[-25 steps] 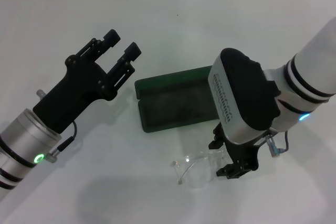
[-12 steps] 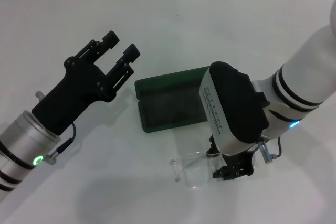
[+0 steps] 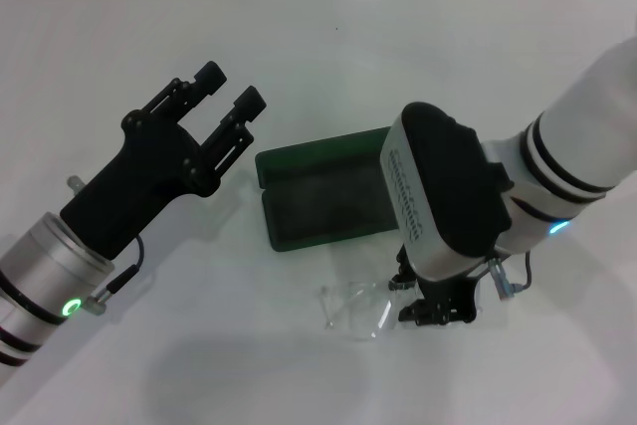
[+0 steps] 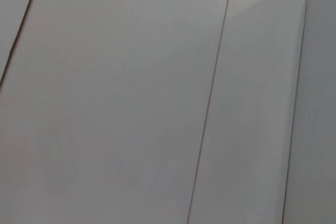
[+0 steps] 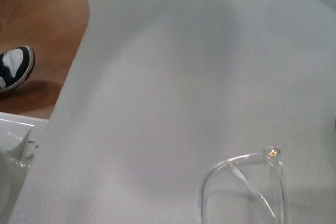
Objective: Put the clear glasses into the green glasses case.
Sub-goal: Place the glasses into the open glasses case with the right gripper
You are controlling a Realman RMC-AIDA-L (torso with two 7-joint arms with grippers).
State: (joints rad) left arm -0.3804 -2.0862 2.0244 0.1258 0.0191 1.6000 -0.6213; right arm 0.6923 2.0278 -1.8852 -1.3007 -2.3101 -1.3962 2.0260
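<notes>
The right gripper is closing on the clear glasses at one end beside the open green glasses case, so lifting into it comes next, while the left gripper is hovering with fingers apart.

This looks like a robot test room or lab rather than a home. A plain white table fills the space ahead of the left gripper, backed by a wall of large pale panels with thin seams. Past the table edge, below the right wrist, wood-tone flooring shows, with a bystander's black-and-white sneaker on it.
</notes>
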